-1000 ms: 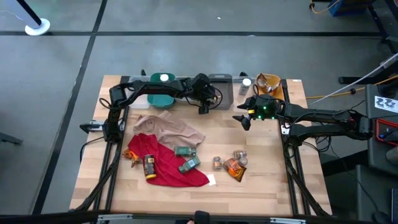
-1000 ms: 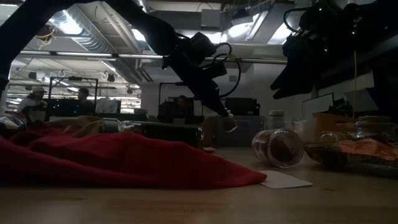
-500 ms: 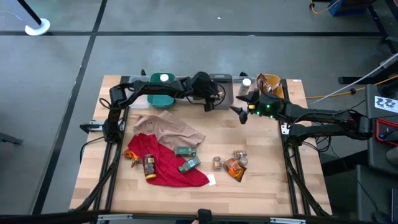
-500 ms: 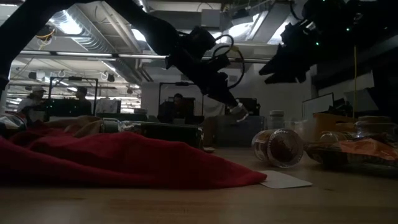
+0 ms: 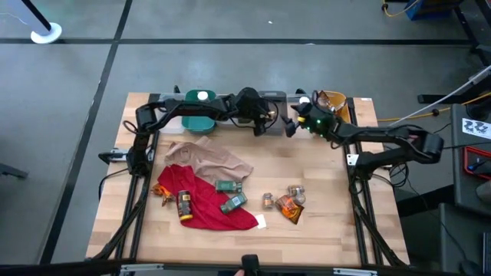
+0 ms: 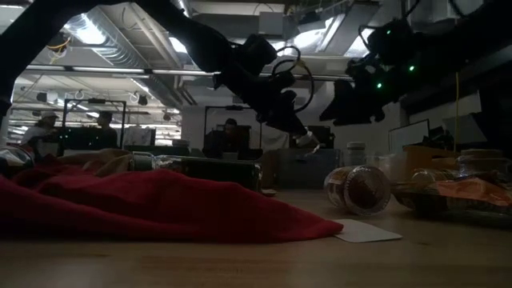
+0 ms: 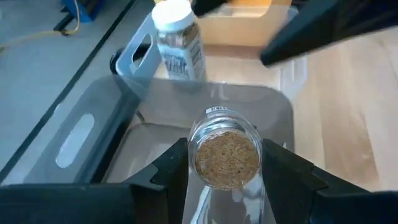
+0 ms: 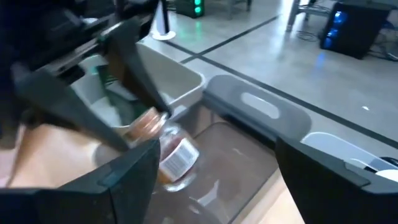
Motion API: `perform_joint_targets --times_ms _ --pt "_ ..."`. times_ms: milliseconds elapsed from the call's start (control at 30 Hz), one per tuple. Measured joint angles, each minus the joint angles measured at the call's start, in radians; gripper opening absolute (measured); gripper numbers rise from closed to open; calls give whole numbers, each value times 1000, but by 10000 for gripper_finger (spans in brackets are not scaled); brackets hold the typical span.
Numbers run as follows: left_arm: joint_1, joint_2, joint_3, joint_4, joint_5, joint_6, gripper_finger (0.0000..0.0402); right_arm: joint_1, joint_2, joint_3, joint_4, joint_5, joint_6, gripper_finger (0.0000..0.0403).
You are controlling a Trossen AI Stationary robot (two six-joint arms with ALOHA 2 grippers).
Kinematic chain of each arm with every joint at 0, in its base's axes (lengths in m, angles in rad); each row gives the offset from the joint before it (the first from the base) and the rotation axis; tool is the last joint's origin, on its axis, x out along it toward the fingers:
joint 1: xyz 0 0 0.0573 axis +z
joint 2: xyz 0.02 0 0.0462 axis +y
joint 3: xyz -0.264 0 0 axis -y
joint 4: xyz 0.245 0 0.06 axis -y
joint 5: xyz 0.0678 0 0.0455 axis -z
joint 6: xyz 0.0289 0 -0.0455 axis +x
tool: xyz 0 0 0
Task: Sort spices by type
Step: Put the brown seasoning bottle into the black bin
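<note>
- clear glass spice jar (image 7: 224, 151) of tan powder, clamped between the left gripper (image 7: 225, 171) fingers, hangs over the grey bin (image 7: 118, 138).
- right gripper (image 5: 292, 126), fingers wide apart and empty, hovers just beside that bin.
- jar looks light, rigid, smooth, breakable; hold it around the body.

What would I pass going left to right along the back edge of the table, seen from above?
Teal bin → left gripper holding a small jar over the grey bin → right gripper → white-capped jar → yellow bin.
</note>
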Motion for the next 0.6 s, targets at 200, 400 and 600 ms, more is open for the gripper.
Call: perform_joint_targets --times_ms 200,400,600 --pt "14 35 0 27 0 -29 157 -36 70 1 50 1 0 317" --pt "22 47 0 28 1 -43 157 -33 151 20 51 35 0 317" --pt "15 50 0 30 3 -49 157 -33 228 89 18 34 -1 317"
